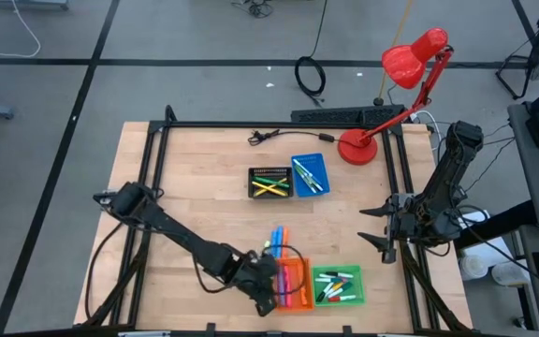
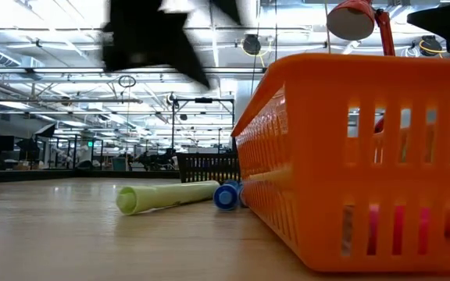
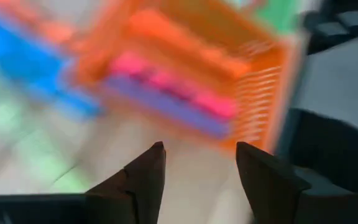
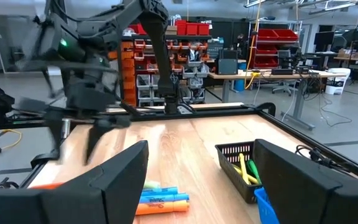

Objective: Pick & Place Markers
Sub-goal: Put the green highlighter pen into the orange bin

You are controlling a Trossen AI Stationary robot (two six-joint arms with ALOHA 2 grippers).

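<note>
Four small trays on the desk (image 1: 204, 187): one black tray (image 1: 269, 183), one blue tray (image 1: 309, 175), one orange tray (image 1: 295, 285), one green tray (image 1: 338, 285). One loose cluster of markers (image 1: 277, 240) beside the orange tray, four or so, exact count unclear. Several more markers in each tray, too small to count. One red lamp (image 1: 410, 65). Two arms, two pincers.

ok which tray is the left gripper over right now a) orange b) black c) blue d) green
a, in the high view the left gripper sits at the near-left edge of the orange tray, and its wrist view looks past open fingers onto that tray with pink markers lying inside.
</note>
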